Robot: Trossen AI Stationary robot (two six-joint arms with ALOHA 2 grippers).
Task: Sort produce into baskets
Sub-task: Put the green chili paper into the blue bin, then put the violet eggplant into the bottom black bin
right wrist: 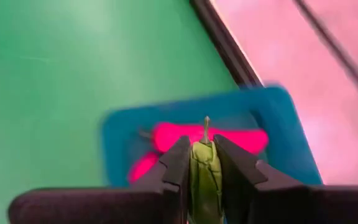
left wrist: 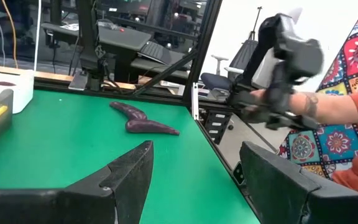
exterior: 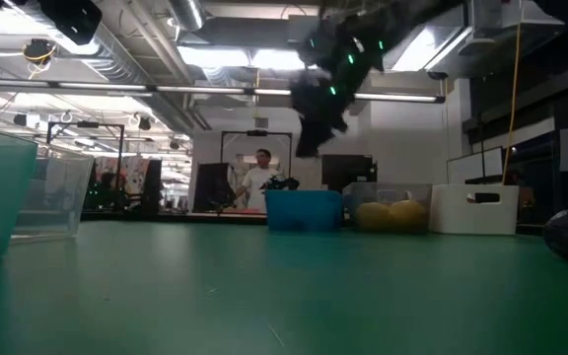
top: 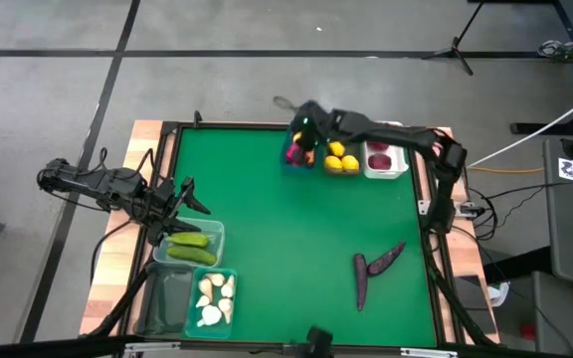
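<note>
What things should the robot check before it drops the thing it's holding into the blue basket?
1. Grip: the right gripper is shut on a green-stemmed piece. Ok.
2. What the piece is: only its green top shows between the fingers. Cannot tell.
3. Aim: the blue basket lies right under the gripper in the right wrist view. Ok.
4. Room in the basket: pink peppers already lie inside, with blue floor still showing beside them. Ok.
5. Height: in the low view the right gripper hangs well above the blue basket's rim. Ok for lowering.
6. Other arm: the left gripper is open at the far side, near the cucumber basket. Ok.
</note>
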